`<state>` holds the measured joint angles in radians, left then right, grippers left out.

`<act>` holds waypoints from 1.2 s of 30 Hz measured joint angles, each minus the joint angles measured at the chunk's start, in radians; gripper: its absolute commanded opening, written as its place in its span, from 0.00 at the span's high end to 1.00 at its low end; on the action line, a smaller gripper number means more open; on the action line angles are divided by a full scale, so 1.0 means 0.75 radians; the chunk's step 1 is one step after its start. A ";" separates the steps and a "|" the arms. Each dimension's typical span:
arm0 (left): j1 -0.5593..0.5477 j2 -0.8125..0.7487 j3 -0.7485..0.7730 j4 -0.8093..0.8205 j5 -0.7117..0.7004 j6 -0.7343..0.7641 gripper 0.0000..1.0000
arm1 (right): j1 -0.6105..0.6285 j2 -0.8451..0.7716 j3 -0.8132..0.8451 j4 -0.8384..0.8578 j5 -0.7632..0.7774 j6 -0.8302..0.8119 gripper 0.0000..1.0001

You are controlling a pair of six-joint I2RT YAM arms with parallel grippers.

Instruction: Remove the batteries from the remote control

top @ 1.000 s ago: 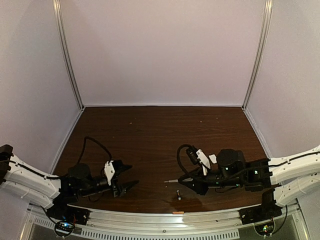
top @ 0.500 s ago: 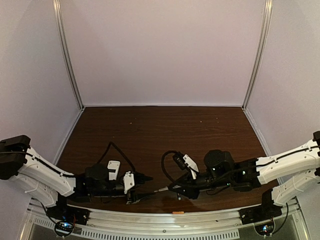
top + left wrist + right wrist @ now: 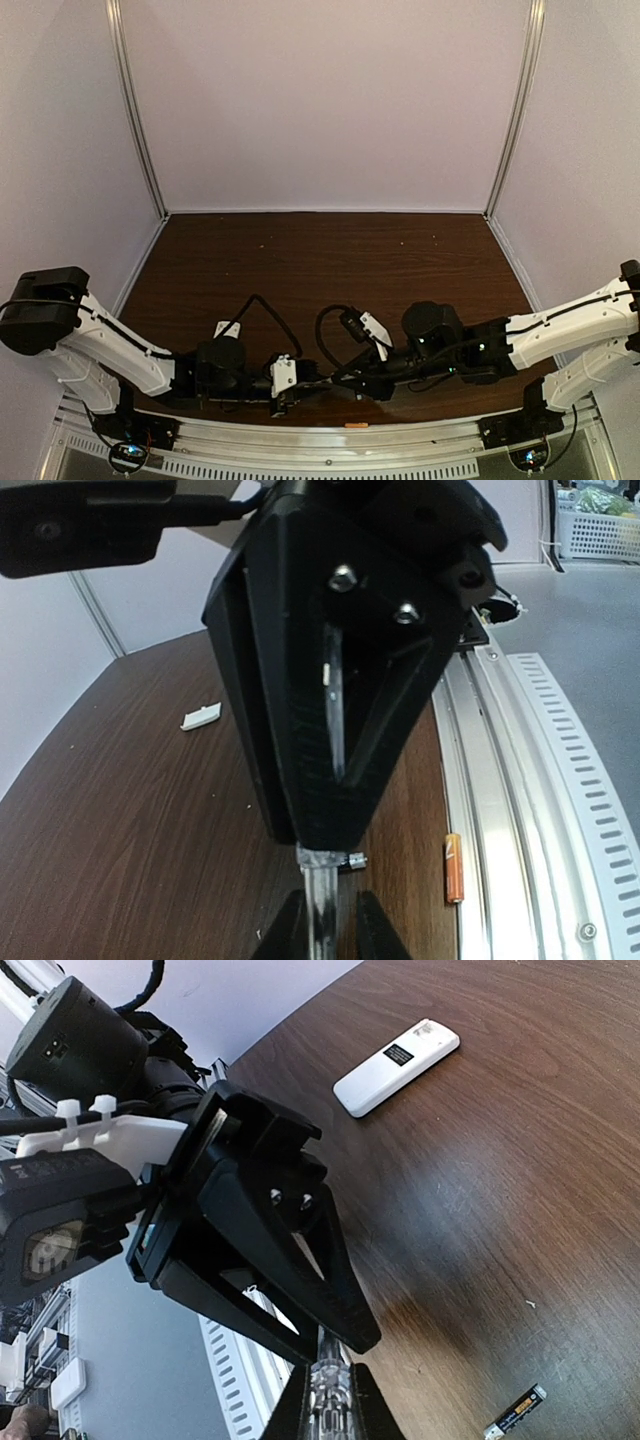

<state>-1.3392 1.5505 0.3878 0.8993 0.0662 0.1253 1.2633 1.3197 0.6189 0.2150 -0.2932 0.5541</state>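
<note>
Left wrist, left end effector (image 3: 322, 932) seemingly pinching screwdriver (image 3: 320, 875), orange battery (image 3: 454, 866)

Remote control (image 3: 397, 1067), dark battery (image 3: 515, 1412) and orange battery (image 3: 454, 866), all loose on the wooden table (image 3: 520, 1210).
The white remote control lies flat with a small dark label facing up. The dark battery lies on its side, well apart from it. The orange battery lies along the table's near edge beside the metal rail (image 3: 520, 810).

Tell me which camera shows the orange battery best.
Left wrist: the orange battery shows whole, close and unblocked. The top view shows only an orange speck; the right wrist view misses it.
</note>
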 measured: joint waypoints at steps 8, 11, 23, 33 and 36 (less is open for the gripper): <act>-0.015 0.025 0.011 0.005 -0.069 -0.005 1.00 | 0.004 0.016 0.000 0.010 0.001 0.004 1.00; -0.021 0.028 0.011 0.003 -0.090 -0.005 1.00 | 0.005 0.022 0.000 0.012 0.002 0.005 0.94; -0.023 0.028 -0.011 0.038 -0.189 -0.010 1.00 | 0.009 -0.027 -0.011 -0.002 0.122 0.030 0.32; -0.023 0.092 -0.032 0.055 -0.367 -0.019 1.00 | 0.009 -0.231 -0.067 -0.114 0.382 0.067 0.08; -0.014 0.125 -0.031 0.048 -0.405 -0.030 1.00 | 0.010 -0.297 -0.089 -0.151 0.456 0.075 0.05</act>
<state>-1.3499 1.6440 0.3645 0.9356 -0.2375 0.1032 1.2705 1.0973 0.5526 0.1020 0.0490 0.6102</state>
